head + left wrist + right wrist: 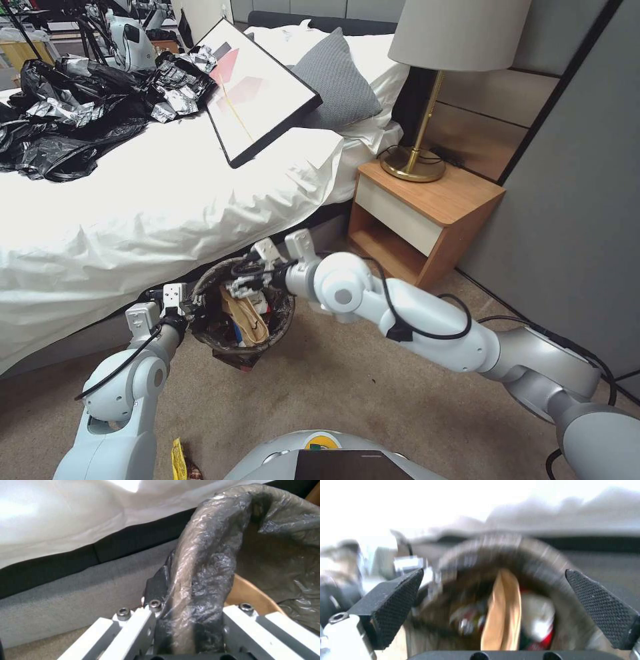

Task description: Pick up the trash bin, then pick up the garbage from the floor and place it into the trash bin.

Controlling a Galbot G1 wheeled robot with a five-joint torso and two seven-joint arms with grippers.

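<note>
1. Litter lies nearest the robot: a yellow wrapper (178,459) on the beige short-pile carpet floor (347,387), well short of the bin, so collecting is, by my judgement, not finished.
2. Beyond it hangs the trash bin (212,327), a small round bucket lined with a dark plastic bag, held clear of the floor; the pick-up step looks done.
3. The left gripper (186,627) sits at the bin's near-left rim, its jaws pinching the bag-wrapped rim.
4. Inside the bin sit brown crumpled paper (245,319) and red-white cup pieces (538,627), so several items are already in.
5. The right gripper (493,607) hovers over the bin's mouth, jaws spread and empty.
6. Behind the bin stands the white-sheeted bed (167,200); to the bin's right, farther off, a wooden nightstand (427,213).
</note>
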